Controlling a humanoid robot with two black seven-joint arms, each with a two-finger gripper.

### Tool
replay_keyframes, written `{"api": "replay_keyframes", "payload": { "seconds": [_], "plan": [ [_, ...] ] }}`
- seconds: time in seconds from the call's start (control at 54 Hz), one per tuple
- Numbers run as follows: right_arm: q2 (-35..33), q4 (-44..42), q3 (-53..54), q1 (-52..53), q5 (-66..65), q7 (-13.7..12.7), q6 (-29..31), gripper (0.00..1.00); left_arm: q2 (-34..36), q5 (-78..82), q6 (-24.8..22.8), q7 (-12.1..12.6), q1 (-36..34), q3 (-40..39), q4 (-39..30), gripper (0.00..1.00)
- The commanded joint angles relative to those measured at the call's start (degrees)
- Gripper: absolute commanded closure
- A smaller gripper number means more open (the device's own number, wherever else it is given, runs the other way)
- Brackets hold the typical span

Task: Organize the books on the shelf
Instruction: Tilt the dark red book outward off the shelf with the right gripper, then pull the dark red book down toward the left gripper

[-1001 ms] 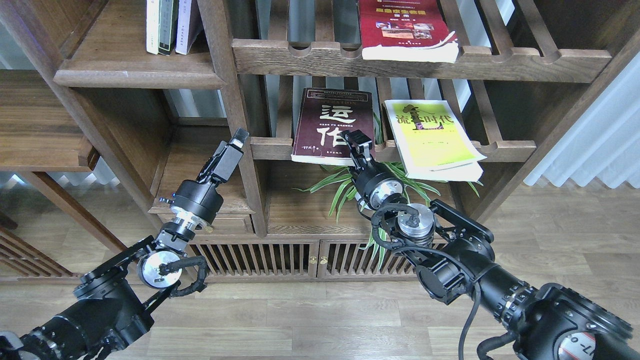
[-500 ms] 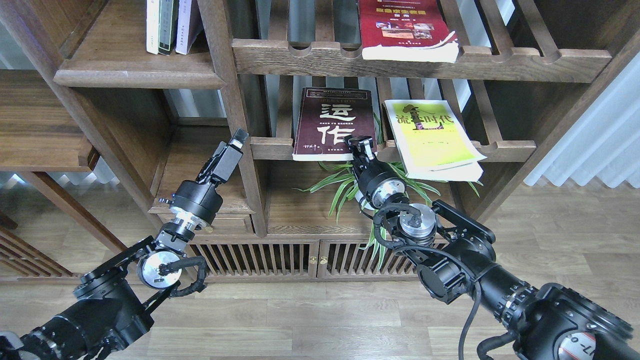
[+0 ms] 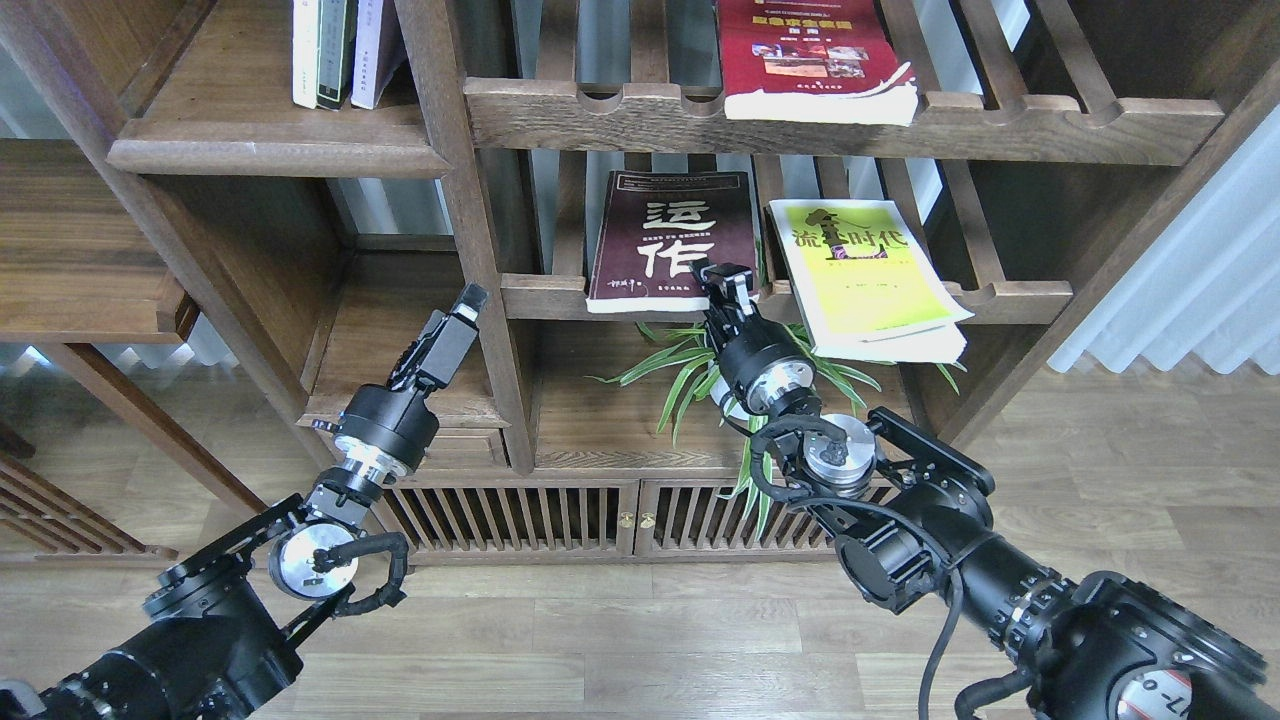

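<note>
Our right tool [image 3: 727,283] sits at the lower right corner of the maroon book [image 3: 672,240], its tips meeting the book's bottom edge; we cannot tell whether the fingers are apart or together, since they show dark and end-on. The maroon book has big white Chinese characters on its cover and lies flat on a slatted rack [image 3: 1000,295], its near edge jutting a little past the notched front rail. Just right of the tool lies the yellow-green book [image 3: 860,270], white-edged and thick (its near corner hangs well over the rail). Above the tool, on a higher slatted rack [image 3: 1050,125], rests the red book [image 3: 815,60] with small photos, its white page block facing us.

Directly below and around our right tool's wrist spread the green leaves of a plant [image 3: 680,370], which crowd the space under the rack. A wooden upright post [image 3: 470,230] stands between our two tools.

Our left tool [image 3: 465,300] hangs left of that post, touching nothing; its fingers cannot be made out clearly, so we cannot tell its state. Up and to its left runs the solid shelf [image 3: 270,150], where a few upright books [image 3: 340,50] stand at the right end. Below both tools, a slatted cabinet [image 3: 610,520] meets the wooden floor [image 3: 640,640].
</note>
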Motion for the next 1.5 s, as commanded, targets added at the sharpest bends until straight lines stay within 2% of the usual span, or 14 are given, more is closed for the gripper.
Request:
{"api": "replay_keyframes", "payload": {
  "seconds": [0.0,0.074,0.259,0.445,0.537,0.575,0.649,0.834,0.945,1.094,1.353,1.483],
  "plan": [
    [0.0,5.2,-0.1,-2.2,-0.1,0.0,0.3,0.96,0.0,-3.7,0.0,0.0,-0.2,0.4,0.0,0.01],
    [0.0,7.8,-0.1,-3.3,-0.1,0.0,0.4,0.96,0.0,-5.8,0.0,0.0,-0.5,1.0,0.0,0.01],
    [-5.5,12.3,-0.3,-6.0,-0.1,0.0,2.5,0.96,0.0,-6.8,0.0,0.0,-0.6,2.6,-0.2,0.01],
    [-9.7,13.2,-0.3,-8.4,-0.8,-0.4,8.3,0.96,0.0,-8.1,0.0,0.0,-0.8,2.7,-1.2,0.02],
    [-11.8,14.5,-0.3,-10.6,-0.8,-2.2,11.9,0.96,0.0,-11.3,0.0,0.0,-0.8,3.4,-1.8,0.02],
    [-12.4,15.3,-0.3,-11.4,-0.8,-3.0,13.4,0.96,0.1,-12.4,0.0,0.9,-0.8,3.4,-1.9,0.02],
    [-13.0,16.6,-0.4,-13.2,-0.8,-4.1,16.7,0.96,0.5,-14.7,0.0,4.6,-0.8,3.4,-1.9,0.02],
    [-14.0,18.2,-1.1,-16.1,-2.2,-4.2,16.7,0.96,0.8,-18.2,0.0,9.5,-0.9,3.4,-2.2,0.02],
    [-14.1,18.5,-1.1,-18.3,-3.7,-4.5,16.7,0.96,1.8,-20.3,0.0,12.0,-1.2,4.0,-4.8,0.05],
    [-14.3,18.5,-1.1,-20.9,-5.5,-5.1,16.7,0.96,7.1,-29.3,0.0,12.5,-3.6,11.7,-11.2,0.06],
    [-14.2,18.4,-1.3,-22.6,-6.1,-5.3,16.7,0.95,13.4,-31.4,0.0,12.4,-3.9,12.9,-18.3,0.06],
    [-13.7,18.4,-1.3,-22.8,-6.1,-6.4,16.7,0.95,15.9,-32.7,0.0,12.4,-4.1,14.5,-20.8,0.06]
  ]
}}
